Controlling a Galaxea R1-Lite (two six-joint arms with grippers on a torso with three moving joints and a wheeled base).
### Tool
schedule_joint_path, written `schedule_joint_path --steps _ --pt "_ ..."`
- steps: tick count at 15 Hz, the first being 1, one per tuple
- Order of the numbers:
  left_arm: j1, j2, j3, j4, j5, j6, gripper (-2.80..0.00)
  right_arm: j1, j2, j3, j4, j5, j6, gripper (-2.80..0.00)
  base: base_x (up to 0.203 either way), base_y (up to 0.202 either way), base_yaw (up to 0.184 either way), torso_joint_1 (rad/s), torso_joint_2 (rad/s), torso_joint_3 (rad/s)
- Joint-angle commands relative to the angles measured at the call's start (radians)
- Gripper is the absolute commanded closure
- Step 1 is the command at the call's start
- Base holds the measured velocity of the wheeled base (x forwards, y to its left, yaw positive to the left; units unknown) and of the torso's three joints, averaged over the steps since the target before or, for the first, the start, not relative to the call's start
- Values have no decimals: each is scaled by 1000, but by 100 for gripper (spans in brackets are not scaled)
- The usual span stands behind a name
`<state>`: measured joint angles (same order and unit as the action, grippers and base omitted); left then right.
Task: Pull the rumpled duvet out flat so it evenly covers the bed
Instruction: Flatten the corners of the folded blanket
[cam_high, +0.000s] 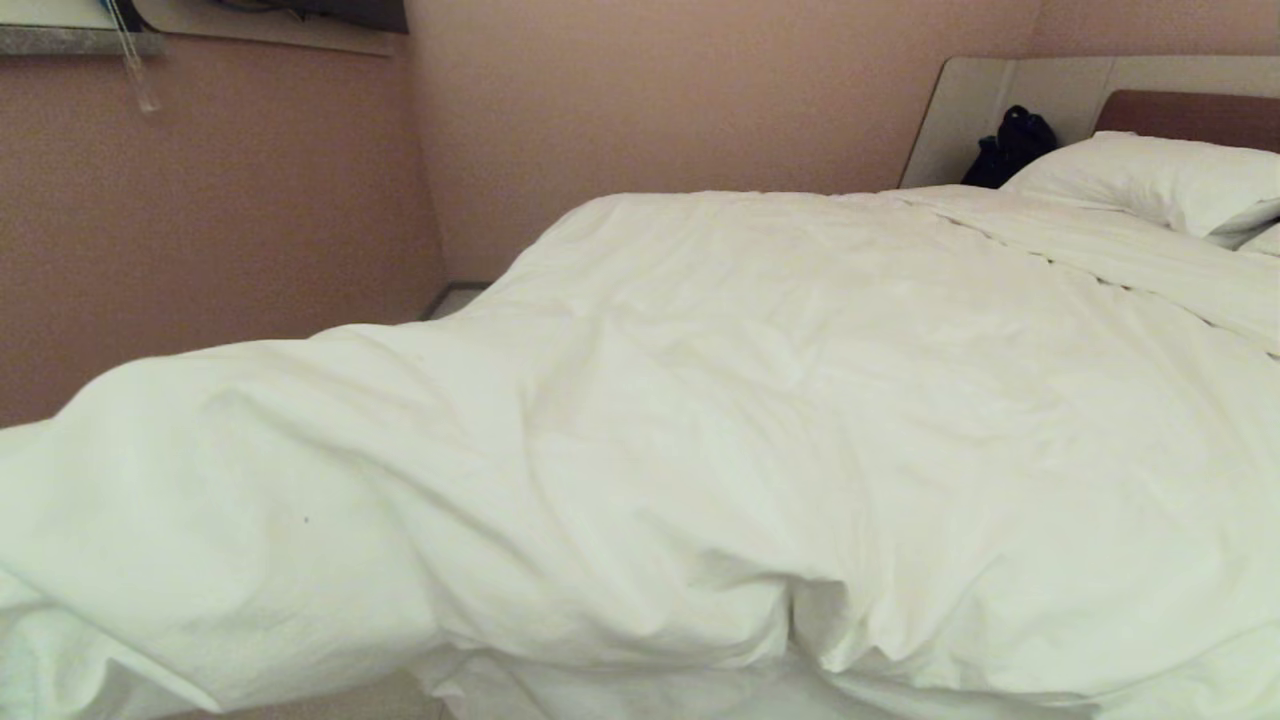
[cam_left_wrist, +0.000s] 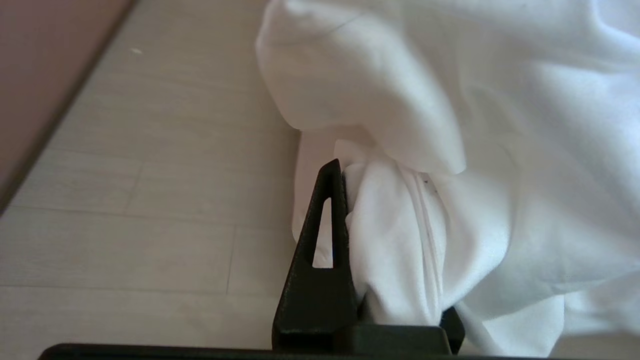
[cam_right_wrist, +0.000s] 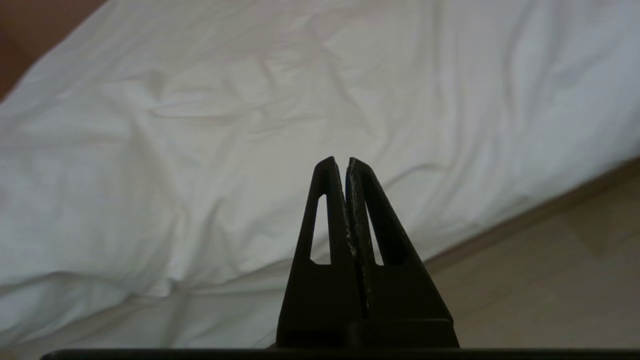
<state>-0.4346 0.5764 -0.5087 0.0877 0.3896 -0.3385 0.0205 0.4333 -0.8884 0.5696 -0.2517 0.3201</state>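
Two end effectors show only in their own wrist views; neither arm appears in the head view. The left end effector (cam_left_wrist: 350, 240) is clamped on a bunched fold of the duvet (cam_left_wrist: 450, 150): one dark finger (cam_left_wrist: 325, 260) stands bare against the cloth, while the other is buried under the white fabric that wells out of the grip. Beyond that finger lies pale wood-look floor (cam_left_wrist: 150, 200), with a pinkish wall edge at its far side. The right end effector (cam_right_wrist: 346, 210) has its two fingers pressed flat together with nothing between them, and it hovers apart from the white bedding (cam_right_wrist: 250, 125) in front of it, near where the cloth meets the floor (cam_right_wrist: 550, 260).

In the head view the duvet (cam_high: 700, 420) spreads across most of the bed (cam_high: 1040, 90), puffy and softly creased, its near-left part raised in a broad hump and its near edge hanging in loose folds. At the far right a white pillow (cam_high: 1150, 180) rests against the pale headboard with its brown padded panel, and a dark bag-like object (cam_high: 1012, 145) sits just beside the pillow. Pink walls (cam_high: 250, 200) close the room behind.
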Motion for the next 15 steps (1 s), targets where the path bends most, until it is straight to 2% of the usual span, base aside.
schedule_joint_path --steps 1,3,7,11,13,15 --pt "41 -13 -13 -4 16 0 0 -54 -92 25 30 -1 -41 0 0 0 0 0 0 0" --pt "77 -38 -27 -3 18 5 0 -75 -164 69 29 20 -91 0 0 0 0 0 0 0" --pt "139 -71 -58 1 18 11 0 -32 -304 139 26 74 -122 0 0 0 0 0 0 0" --pt "153 -122 -55 15 20 61 0 -28 -433 265 19 100 -148 0 0 0 0 0 0 0" --pt "154 -172 -43 73 20 86 0 -28 -433 297 -31 105 -149 0 0 0 0 0 0 0" --pt "162 -222 -37 147 19 92 0 -28 -433 361 -169 132 -168 0 0 0 0 0 0 0"
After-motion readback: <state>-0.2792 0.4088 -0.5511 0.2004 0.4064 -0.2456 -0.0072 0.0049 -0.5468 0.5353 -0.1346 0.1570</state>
